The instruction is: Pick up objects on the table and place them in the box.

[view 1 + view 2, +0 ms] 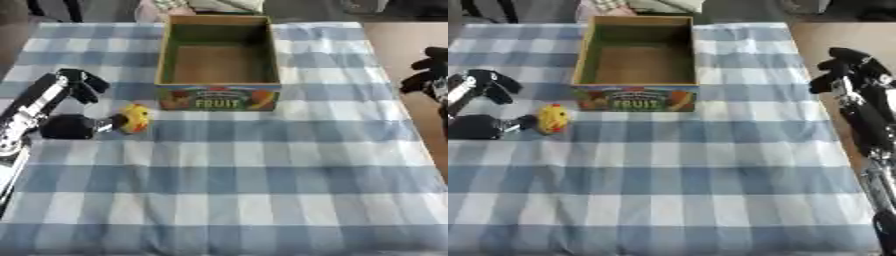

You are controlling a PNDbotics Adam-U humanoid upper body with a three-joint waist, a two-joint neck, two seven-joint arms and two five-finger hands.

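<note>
Reaching for a small yellow toy [134, 118] w/ left hand [72, 107], thumb touching it, fingers curled above; sits on counter [262, 175] just left-near of box [219, 102]. Prob. light, rounded, slippery: grip its sides. Right hand [846, 70] idle, far right, fingers curled.

Yellow object [134, 118] front-left of open box [219, 97]
</note>
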